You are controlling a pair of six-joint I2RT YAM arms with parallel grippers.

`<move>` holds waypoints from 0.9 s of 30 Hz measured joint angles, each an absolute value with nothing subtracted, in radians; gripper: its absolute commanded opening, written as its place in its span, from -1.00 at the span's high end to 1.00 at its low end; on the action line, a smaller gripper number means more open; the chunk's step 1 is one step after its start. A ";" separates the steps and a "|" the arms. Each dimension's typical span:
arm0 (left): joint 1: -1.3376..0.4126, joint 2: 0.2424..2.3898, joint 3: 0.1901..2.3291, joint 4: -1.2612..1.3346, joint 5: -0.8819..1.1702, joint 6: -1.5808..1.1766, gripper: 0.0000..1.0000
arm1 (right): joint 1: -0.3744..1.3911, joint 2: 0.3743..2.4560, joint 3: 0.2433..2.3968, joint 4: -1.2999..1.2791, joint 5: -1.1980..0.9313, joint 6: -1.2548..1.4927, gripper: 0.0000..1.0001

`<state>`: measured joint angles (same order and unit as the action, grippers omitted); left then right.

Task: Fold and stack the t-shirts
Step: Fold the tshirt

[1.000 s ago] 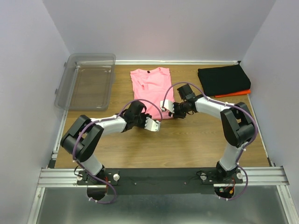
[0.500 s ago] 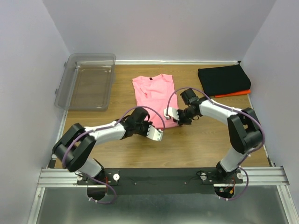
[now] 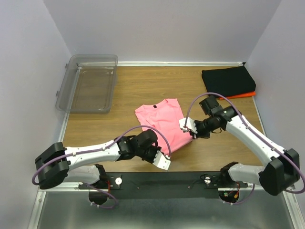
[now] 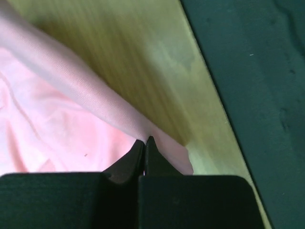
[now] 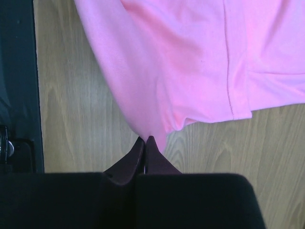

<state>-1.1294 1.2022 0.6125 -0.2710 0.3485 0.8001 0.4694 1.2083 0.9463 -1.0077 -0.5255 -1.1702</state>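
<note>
Left gripper [image 3: 164, 157]: nearest the rail, pinched tight on the near hem corner of the plain soft pink t-shirt [image 3: 159, 121]; nipped right at the fingertips in the left wrist view.
Right gripper [image 3: 189, 131]: a little farther in and to the right, clamped on the other hem corner; no gap between the jaws in the right wrist view.
Pink t-shirt: lying mid-way across the bare wooden table [image 3: 128, 90], skewed, with the dark neck label towards the far left and the hem towards the near right, strung between the two grips.
Step in hand: by the look of it, a hem-to-collar fold; caught at both corners, both now lifted clear of the wood.
Doing it well: best to raise both corners together and level, hold the hem taut without stretching it, carry it up and over towards the collar, then lay it edge on edge before letting go.
Watch for: a lopsided pull, likely to twist the skewed cloth further; a thin pinch, likely to slip.
Far right: folded black t-shirt [image 3: 228, 81] sitting on a folded orange t-shirt [image 3: 244, 95], well apart; probably the stack to join.
Far left: clear plastic bin [image 3: 93, 57], no part in this step.
</note>
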 measured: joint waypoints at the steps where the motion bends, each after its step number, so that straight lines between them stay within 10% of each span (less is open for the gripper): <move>1: -1.119 1.194 0.616 -0.277 0.342 0.799 1.00 | 0.469 1.221 0.953 -1.007 -0.519 -1.161 0.99; 27: -0.413 1.709 1.087 -0.146 0.268 1.036 1.00 | 0.453 2.217 1.923 -0.645 -0.291 -0.834 0.99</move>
<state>-0.4126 1.7088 1.0870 -0.1459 0.2680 1.0355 0.4530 2.2173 1.9228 -0.6453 -0.2909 -0.8345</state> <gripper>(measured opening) 0.010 0.011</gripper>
